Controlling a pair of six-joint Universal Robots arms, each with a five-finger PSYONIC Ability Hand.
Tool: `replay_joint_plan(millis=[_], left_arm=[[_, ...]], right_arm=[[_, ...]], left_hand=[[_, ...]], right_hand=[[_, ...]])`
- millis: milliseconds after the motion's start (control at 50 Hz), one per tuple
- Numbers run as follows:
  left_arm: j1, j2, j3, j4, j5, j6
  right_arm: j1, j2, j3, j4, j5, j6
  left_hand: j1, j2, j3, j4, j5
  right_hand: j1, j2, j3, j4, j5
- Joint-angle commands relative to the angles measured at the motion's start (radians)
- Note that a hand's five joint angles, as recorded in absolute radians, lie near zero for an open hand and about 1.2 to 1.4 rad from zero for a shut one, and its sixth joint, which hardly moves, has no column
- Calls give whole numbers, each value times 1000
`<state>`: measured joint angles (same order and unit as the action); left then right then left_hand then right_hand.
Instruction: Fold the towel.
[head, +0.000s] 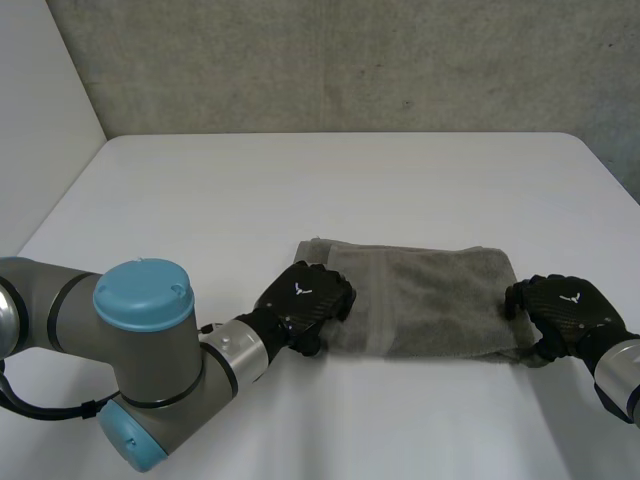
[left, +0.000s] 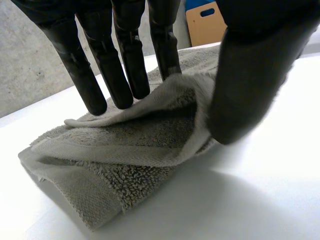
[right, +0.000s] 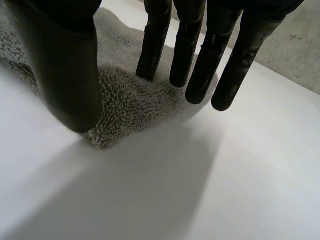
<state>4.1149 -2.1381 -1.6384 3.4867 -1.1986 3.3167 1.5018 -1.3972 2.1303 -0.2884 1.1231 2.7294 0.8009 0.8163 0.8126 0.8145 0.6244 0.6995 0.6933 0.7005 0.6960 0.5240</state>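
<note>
Over on the left, the left hand sits on the left end of the towel. Its fingers are straight and lie on top of the cloth. Its thumb pushes in from the side. The top layer is puckered up between them, so I think this hand is pinching that end, and not widely.

The towel is grey and lies on the white table, close to the robot's side. It is already a long strip, with more than one layer at the left end. Its long way runs from left to right, from one hand across to the other. Each hand has its own short end, so neither is nearer. The middle of the strip lies flat with nothing on it.

On the right, the right hand is at the right end, near the front corner. Here the fingers are straight too. Some tips touch the cloth, and the others look to be just past the edge, though I cannot be sure. The thumb comes in low at the corner, and the cloth humps up between thumb and fingers. So this hand looks to be pinching its end as well.

I think the next fold must bring one short end over to the other. Each hand needs a good hold on every layer, or a layer could slip out and lie crooked.
</note>
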Motion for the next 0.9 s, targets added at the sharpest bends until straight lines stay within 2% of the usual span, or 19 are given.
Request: replay_joint_plan(millis=[20, 120, 160, 260, 600, 620, 640, 660, 680, 700, 720, 740, 760, 780, 900], left_arm=[[2, 4, 6, -1, -4, 0], [16, 15, 14, 2, -38, -2], [24, 20, 19, 2, -88, 1], [42, 23, 19, 0, -139, 4], [45, 6, 14, 3, -139, 6], [45, 4, 11, 3, -141, 6], [45, 4, 11, 3, -141, 6], [45, 4, 9, 3, -141, 6], [45, 4, 9, 3, -141, 6], [45, 4, 11, 0, -141, 4], [45, 4, 11, 0, -141, 4], [45, 4, 11, 0, -141, 4], [48, 9, 12, 2, -145, 3], [48, 9, 12, 2, -145, 3], [110, 56, 12, 8, -145, -13]], right_arm=[[6, 10, 7, -21, 0, 36], [8, 12, 22, -63, 0, 90], [8, 12, 26, -74, 0, 107], [8, 17, 34, -95, 1, 139], [66, 70, 28, -132, 17, 173], [66, 70, 28, -132, 17, 173], [66, 70, 28, -135, 15, 179], [64, 73, 28, -144, 18, 181], [64, 73, 28, -144, 18, 181], [64, 79, 28, -153, 26, 181], [64, 79, 28, -153, 26, 181], [63, 84, 28, -155, 40, 178], [63, 84, 28, -155, 40, 178], [57, 84, 28, -155, 62, 165], [54, 93, 19, -152, 87, 159]], left_hand=[[313, 298, 302, 300, 315], [314, 299, 302, 300, 316], [311, 296, 299, 297, 313], [311, 296, 299, 297, 313], [220, 205, 208, 206, 222], [124, 109, 112, 110, 126], [123, 108, 111, 110, 125], [-28, -43, -40, -42, -26], [-30, -45, -41, -43, -28], [-201, -216, -213, -215, -199], [-354, -369, -366, -367, -352], [-355, -371, -367, -369, -353], [-556, -571, -568, -570, -554], [-558, -573, -570, -572, -556], [-587, -603, -599, -601, -585]], right_hand=[[143, 149, 142, 146, 144], [158, 164, 157, 161, 159], [152, 158, 151, 155, 153], [125, 131, 124, 129, 126], [96, 102, 95, 99, 97], [96, 102, 95, 99, 97], [113, 120, 112, 117, 114], [183, 189, 182, 187, 184], [184, 190, 183, 188, 185], [292, 298, 291, 295, 293], [293, 299, 292, 296, 294], [476, 482, 475, 479, 477], [478, 484, 477, 481, 479], [684, 690, 683, 687, 685], [697, 703, 696, 700, 698]])
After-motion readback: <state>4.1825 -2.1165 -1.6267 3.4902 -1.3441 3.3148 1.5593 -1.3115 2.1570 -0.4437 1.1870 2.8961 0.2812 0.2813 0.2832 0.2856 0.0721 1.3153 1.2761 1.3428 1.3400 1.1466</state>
